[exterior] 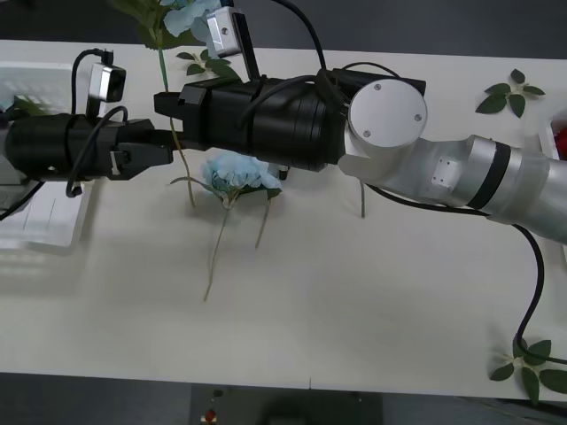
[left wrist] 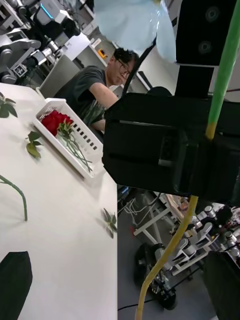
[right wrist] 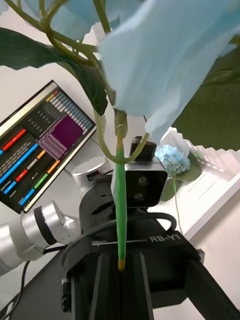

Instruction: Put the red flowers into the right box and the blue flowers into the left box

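The right arm reaches across the table [exterior: 372, 310], above the loose blue flower [exterior: 232, 173] that lies flat there, its stem trailing toward the near edge. The right gripper [exterior: 168, 104] sits up and to the left of that loose blue flower, with its black fingers pinched tight on the stem of a second flower. This held blue flower [exterior: 186, 13] stands upright, its pale head high above the gripper and farther back than the loose blue flower. In the right wrist view the green stem runs straight down into the right gripper [right wrist: 120, 270], and the big petals of the held blue flower [right wrist: 160, 65] spread overhead.

The left gripper [exterior: 166, 152] hangs just left of the loose blue flower and directly under the right one. Its fingers are spread apart, gripping nothing, and in the left wrist view the yellowish lower stem drops between them below the right gripper [left wrist: 150, 145].

The left box [exterior: 40, 239] lies well left of the loose blue flower, partly hidden by the left arm. Another blue bloom [right wrist: 172, 159] already rests in the left box [right wrist: 215, 175].

The right box [left wrist: 85, 145] holds the red flowers [left wrist: 54, 121]. Leaf sprigs [exterior: 509, 93] lie far right of the loose blue flower.
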Available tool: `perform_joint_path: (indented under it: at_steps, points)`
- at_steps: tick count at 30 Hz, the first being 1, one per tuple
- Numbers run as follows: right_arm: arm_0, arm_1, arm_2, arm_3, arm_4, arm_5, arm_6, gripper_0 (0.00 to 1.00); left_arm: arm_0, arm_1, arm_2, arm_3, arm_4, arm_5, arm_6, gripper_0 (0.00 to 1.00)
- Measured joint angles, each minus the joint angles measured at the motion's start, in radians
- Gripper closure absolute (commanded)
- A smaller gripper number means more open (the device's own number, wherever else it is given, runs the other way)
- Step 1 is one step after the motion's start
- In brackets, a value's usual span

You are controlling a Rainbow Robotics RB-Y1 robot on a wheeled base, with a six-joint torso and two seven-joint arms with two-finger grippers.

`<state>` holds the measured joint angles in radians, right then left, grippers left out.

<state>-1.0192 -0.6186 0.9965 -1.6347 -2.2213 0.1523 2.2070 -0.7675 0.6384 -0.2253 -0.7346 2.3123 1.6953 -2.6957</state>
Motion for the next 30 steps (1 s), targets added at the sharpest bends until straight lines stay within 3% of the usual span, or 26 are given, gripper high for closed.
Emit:
perform_joint_path:
  at_steps: [14, 15, 16, 17, 30]
  points:
    - [0.000, 0.000, 0.000, 0.000, 0.000, 0.000, 0.000, 1.00, 0.000, -0.002, -0.010, -0.063, 0.000, -0.077, 0.000, 0.00]
    - [0.000, 0.000, 0.000, 0.000, 0.000, 0.000, 0.000, 1.00, 0.000, -0.002, -0.010, -0.063, 0.000, -0.077, 0.000, 0.13]
    - [0.000, 0.000, 0.000, 0.000, 0.000, 0.000, 0.000, 1.00, 0.000, -0.002, -0.010, -0.063, 0.000, -0.077, 0.000, 0.62]
    - [0.000, 0.000, 0.000, 0.000, 0.000, 0.000, 0.000, 1.00, 0.000, -0.002, -0.010, -0.063, 0.000, -0.077, 0.000, 1.00]
    - [0.000, 0.000, 0.000, 0.005, 0.001, -0.001, 0.000, 1.00, 0.000, -0.002, -0.010, -0.063, 0.000, -0.076, 0.000, 1.00]
